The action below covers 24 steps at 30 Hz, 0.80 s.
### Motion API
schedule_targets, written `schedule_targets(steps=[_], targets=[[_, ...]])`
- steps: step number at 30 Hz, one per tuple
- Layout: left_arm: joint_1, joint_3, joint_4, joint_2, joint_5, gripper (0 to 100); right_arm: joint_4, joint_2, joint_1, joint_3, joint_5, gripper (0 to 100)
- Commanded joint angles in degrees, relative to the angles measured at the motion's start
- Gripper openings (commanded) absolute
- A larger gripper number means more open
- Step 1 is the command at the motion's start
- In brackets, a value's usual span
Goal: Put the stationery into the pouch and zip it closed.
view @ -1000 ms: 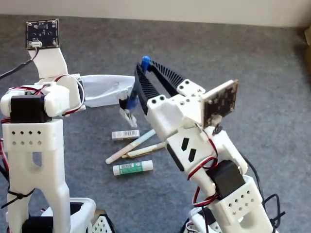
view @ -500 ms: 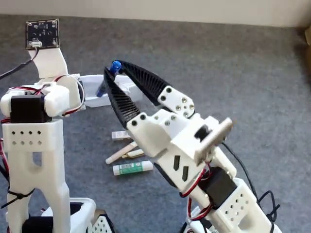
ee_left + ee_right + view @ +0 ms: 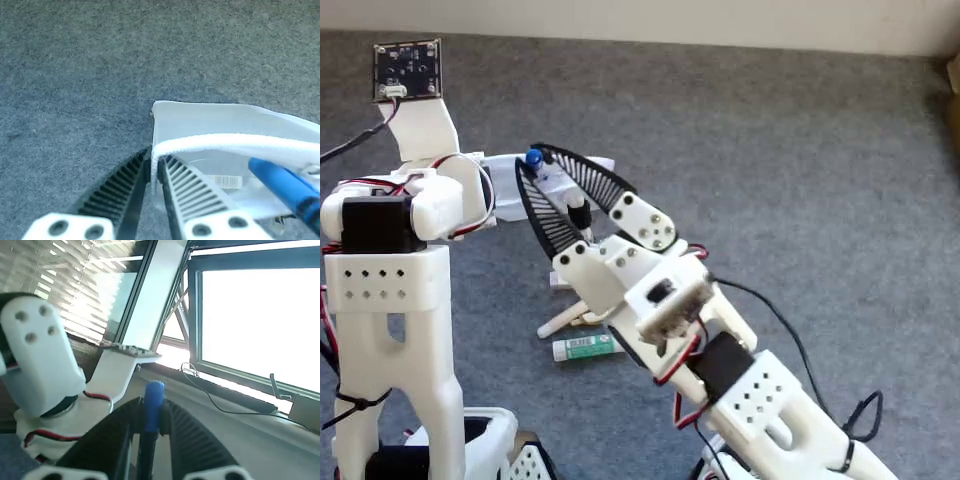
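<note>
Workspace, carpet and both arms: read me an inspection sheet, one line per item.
Surface: grey carpet.
Job's things: white pouch held up by its edge; blue pen with its end at the pouch's opening; glue stick and pale pens lying on the carpet.
Clutter: nothing seen.
Hands: left hand shut on the pouch's edge; right hand shut on the blue pen.
Cables: red and black wires on the arms; black cable running along the arm that holds the pen.
Surroundings: window and blinds behind the arms.
</note>
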Motion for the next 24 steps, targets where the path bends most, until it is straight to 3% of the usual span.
schedule_targets(steps=[1, 6, 14, 24], targets=[[0.31, 2.15, -0.26, 1.98, 0.79, 1, -1.71, 0.31, -0.66, 0.84, 0.88, 0.5], [0.31, 2.24, -0.26, 1.98, 0.79, 1, -1.54, 0.22, -0.75, 5.14, 1.76, 0.5], [0.66, 2.33, -0.35, 1.98, 0.79, 1, -1.54, 0.13, -5.67, 12.44, 14.77, 0.5], [0.66, 2.42, -0.35, 1.98, 0.79, 1, -1.54, 0.13, -5.85, 13.23, 15.03, 1.2]])
